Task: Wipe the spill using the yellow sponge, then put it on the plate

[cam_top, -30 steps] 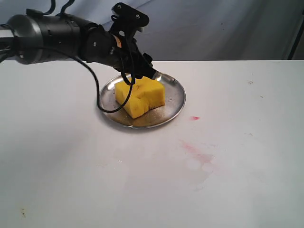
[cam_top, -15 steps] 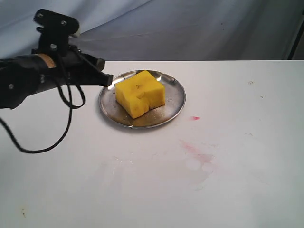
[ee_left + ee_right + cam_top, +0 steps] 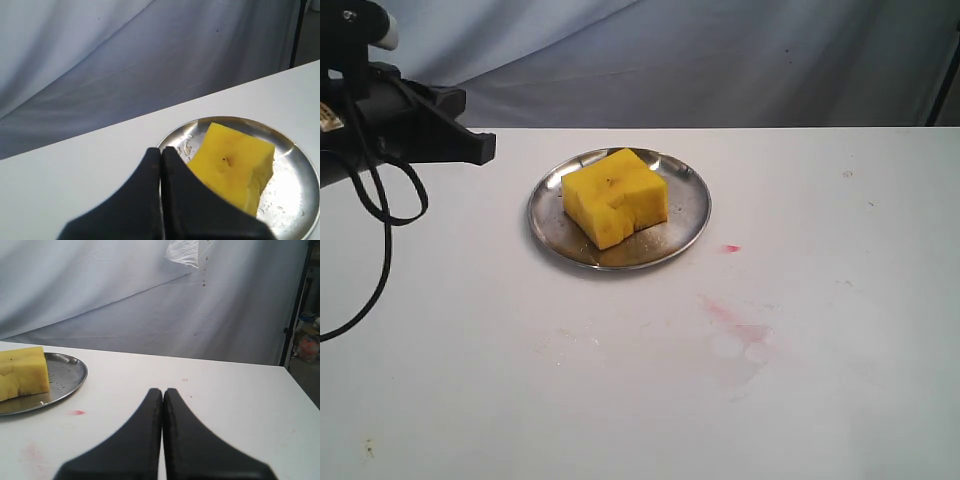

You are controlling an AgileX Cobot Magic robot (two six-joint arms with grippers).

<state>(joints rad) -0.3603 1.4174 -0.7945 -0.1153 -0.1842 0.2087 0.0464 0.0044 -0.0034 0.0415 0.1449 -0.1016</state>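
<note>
Light is bright, soft and even, and it washes the white table (image 3: 820,400) almost blank, so the spill (image 3: 735,325) shows only faintly. The plate (image 3: 688,205) gives dull reflections and casts a thin shadow under its near rim. The sponge (image 3: 615,197) is brightest on top. In the wrist views the left gripper (image 3: 161,150) and right gripper (image 3: 163,390) are dark, blurred and featureless.

The plate (image 3: 688,222) is shiny metal, scuffed and beaded with small wet droplets. The sponge (image 3: 615,197) is coarse yellow foam with rough-cut, matt faces. The tabletop (image 3: 470,330) is smooth, matt white, and the spill (image 3: 735,322) shows on it as a thin pinkish film. My left end effector (image 3: 161,152) and right end effector (image 3: 163,392) look smooth, matt black. The backdrop (image 3: 770,60) is creased grey cloth.
</note>
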